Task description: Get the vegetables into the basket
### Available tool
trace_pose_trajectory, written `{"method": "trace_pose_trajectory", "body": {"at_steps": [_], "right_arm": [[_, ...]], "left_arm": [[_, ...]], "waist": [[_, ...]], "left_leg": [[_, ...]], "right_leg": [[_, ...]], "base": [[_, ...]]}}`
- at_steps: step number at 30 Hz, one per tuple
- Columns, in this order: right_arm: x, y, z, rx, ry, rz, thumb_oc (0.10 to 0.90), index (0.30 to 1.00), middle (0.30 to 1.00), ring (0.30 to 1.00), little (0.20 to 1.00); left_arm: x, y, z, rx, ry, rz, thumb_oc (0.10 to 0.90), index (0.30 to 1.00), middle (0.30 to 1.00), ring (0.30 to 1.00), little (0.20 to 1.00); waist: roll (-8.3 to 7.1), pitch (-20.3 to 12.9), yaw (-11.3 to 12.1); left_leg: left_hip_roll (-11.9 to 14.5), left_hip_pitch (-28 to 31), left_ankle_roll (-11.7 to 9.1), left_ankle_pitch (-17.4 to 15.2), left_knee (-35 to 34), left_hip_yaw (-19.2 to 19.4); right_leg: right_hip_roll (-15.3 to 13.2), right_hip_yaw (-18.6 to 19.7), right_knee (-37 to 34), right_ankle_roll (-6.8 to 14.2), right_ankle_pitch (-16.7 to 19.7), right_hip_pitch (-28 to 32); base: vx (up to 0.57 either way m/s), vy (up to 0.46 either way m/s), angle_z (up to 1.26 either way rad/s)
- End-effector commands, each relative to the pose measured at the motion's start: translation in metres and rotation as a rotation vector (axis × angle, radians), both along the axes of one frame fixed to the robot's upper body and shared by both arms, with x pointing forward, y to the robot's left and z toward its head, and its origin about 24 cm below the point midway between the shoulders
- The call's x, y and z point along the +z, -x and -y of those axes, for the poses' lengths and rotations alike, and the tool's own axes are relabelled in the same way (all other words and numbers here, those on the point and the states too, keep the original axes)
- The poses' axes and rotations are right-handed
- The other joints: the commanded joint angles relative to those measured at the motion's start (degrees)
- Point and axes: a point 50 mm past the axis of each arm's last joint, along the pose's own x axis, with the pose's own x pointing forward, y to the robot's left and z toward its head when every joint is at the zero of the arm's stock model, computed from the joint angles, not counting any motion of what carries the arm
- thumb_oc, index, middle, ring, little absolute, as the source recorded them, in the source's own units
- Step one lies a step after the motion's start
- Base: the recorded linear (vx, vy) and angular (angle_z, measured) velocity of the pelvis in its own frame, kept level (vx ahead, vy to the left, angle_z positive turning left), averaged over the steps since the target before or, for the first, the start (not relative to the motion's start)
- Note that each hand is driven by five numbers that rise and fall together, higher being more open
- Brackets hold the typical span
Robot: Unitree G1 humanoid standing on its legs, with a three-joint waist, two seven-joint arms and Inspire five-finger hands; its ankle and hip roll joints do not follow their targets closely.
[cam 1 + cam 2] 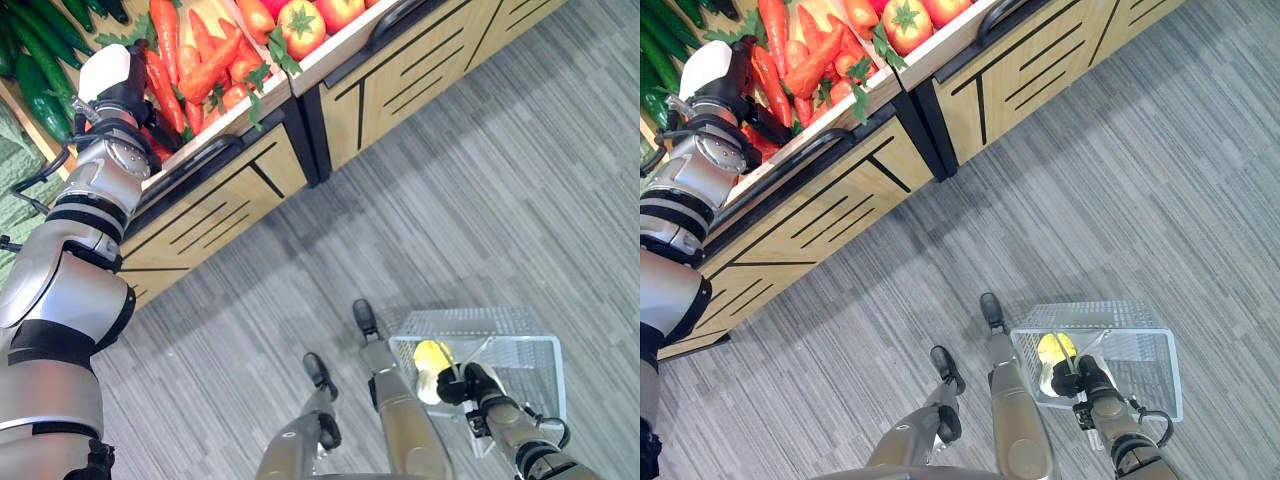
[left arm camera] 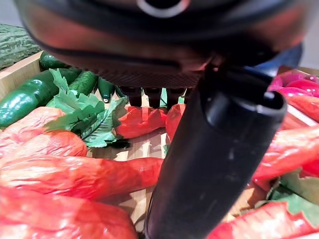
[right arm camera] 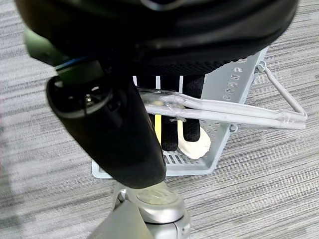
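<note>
My left hand [image 1: 120, 90] reaches into the wooden bin of orange carrots [image 1: 205, 65]. Its thumb [image 2: 214, 159] sticks out and its fingers [image 2: 149, 94] stay straight just above a carrot [image 2: 142, 119], holding nothing. Leafy carrots [image 2: 75, 174] lie all around it. Low at the right, my right hand [image 1: 470, 385] is shut on the wire handle [image 3: 239, 115] of the white mesh basket [image 1: 530, 360], which hangs just above the floor. Inside the basket lies one yellow-and-cream vegetable [image 1: 432, 360].
Green cucumbers [image 1: 35, 70] fill the bin left of the carrots, and tomatoes [image 1: 300, 25] the bin to the right. The wooden display stand [image 1: 400, 80] has black-trimmed front panels. Grey striped carpet [image 1: 480, 200] spreads between the stand and the basket.
</note>
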Motion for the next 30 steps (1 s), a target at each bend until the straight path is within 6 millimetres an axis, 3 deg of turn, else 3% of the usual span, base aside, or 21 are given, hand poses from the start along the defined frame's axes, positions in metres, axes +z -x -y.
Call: {"method": "trace_pose_trajectory", "body": {"at_steps": [1, 2, 19, 30], "right_arm": [[-0.024, 0.05, -0.005, -0.029, -0.037, -0.157, 0.4, 0.3, 0.3, 0.3, 0.3], [-0.024, 0.051, -0.005, -0.028, -0.032, -0.162, 0.4, 0.3, 0.3, 0.3, 0.3], [-0.027, 0.06, -0.006, -0.052, -0.038, -0.17, 0.4, 0.3, 0.3, 0.3, 0.3], [-0.028, 0.062, -0.006, -0.041, -0.03, -0.185, 0.4, 0.3, 0.3, 0.3, 0.3]], "left_arm": [[0.039, 0.01, -0.015, 0.063, -0.054, 0.099, 0.553, 0.514, 0.514, 0.514, 0.514], [0.037, 0.009, -0.014, 0.062, -0.053, 0.094, 0.4, 0.3, 0.3, 0.3, 0.3], [0.021, 0.007, -0.014, 0.08, -0.072, 0.07, 0.4, 0.3, 0.3, 0.3, 0.3], [0.037, 0.016, -0.026, 0.146, -0.135, 0.13, 0.4, 0.3, 0.3, 0.3, 0.3]], "waist": [[-0.31, -2.5, 0.0], [-0.29, -2.6, 0.0], [-0.68, -3.0, 0.6], [-1.94, -4.6, 1.3]], "left_leg": [[0.4, -4.2, -0.6, 1.1, 0.1, -0.2], [0.4, -4.3, -0.7, 1.1, 0.1, -0.3], [0.3, -5.2, -0.7, 1.4, 0.1, -1.0], [0.1, -4.3, -0.5, 1.6, 0.1, -2.5]], "right_leg": [[0.2, -2.8, -0.1, 4.4, -6.4, 4.1], [0.2, -2.8, -0.1, 4.4, -6.4, 3.9], [0.5, -3.4, -0.1, 4.3, -6.6, 3.3], [0.3, -4.6, -0.1, 4.1, -6.9, 4.6]], "base": [[0.03, -0.01, -0.01], [0.03, -0.011, -0.01], [0.0, 0.0, 0.0], [0.0, 0.004, 0.01]]}}
